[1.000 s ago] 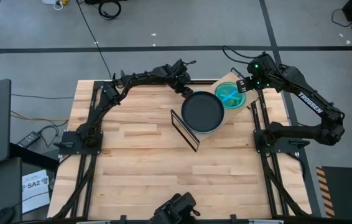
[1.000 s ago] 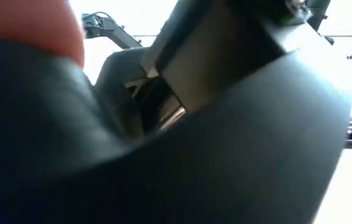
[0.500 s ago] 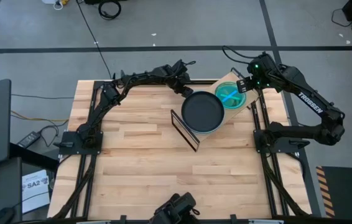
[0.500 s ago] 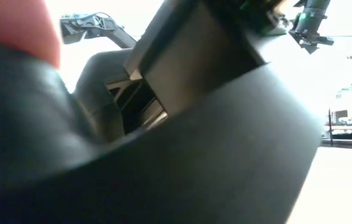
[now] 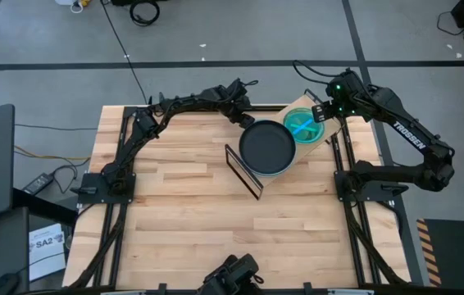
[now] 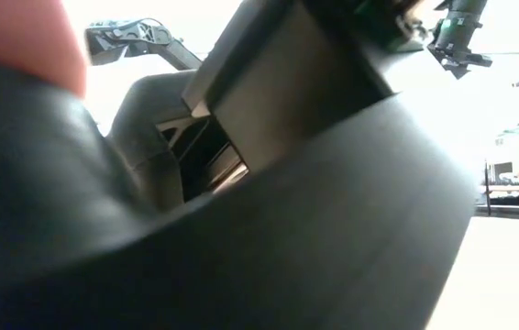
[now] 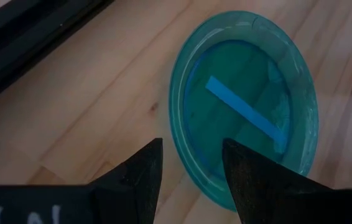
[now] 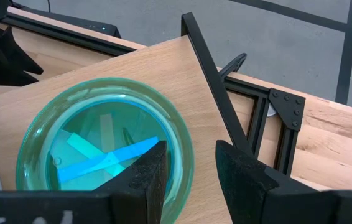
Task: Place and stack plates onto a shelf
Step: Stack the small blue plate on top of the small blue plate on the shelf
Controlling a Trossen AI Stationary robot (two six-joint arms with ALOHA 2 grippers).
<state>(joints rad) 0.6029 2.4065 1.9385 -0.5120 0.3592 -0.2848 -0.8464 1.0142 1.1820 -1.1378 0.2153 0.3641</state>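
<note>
The high view shows the whole table (image 5: pixel 175 213): the shelf (image 5: pixel 297 111) lies at the far right part, with a black plate (image 5: pixel 268 147) on top of a stack and a teal plate (image 5: pixel 304 128) just beside it. This view shows both arms together. The low view is almost fully blocked by dark bodies close to the lens, so the plates are not seen there.

The left gripper (image 5: pixel 243 115) is at the far edge of the black plate. In the left wrist view its fingers (image 7: pixel 140 174) are spread apart and hold nothing; another teal plate (image 7: pixel 244 106) lies just ahead of them on the table top, and a light blue strip (image 7: pixel 244 112) shows inside the plate.

The right gripper (image 5: pixel 324 111) hovers at the far right side of the teal plate. In the right wrist view its fingers (image 8: pixel 148 177) are also apart and empty. The teal plate (image 8: pixel 104 146) lies directly ahead and partly under the fingertips, flat on the shelf (image 8: pixel 163 62), near the black frame bar (image 8: pixel 216 87).
</note>
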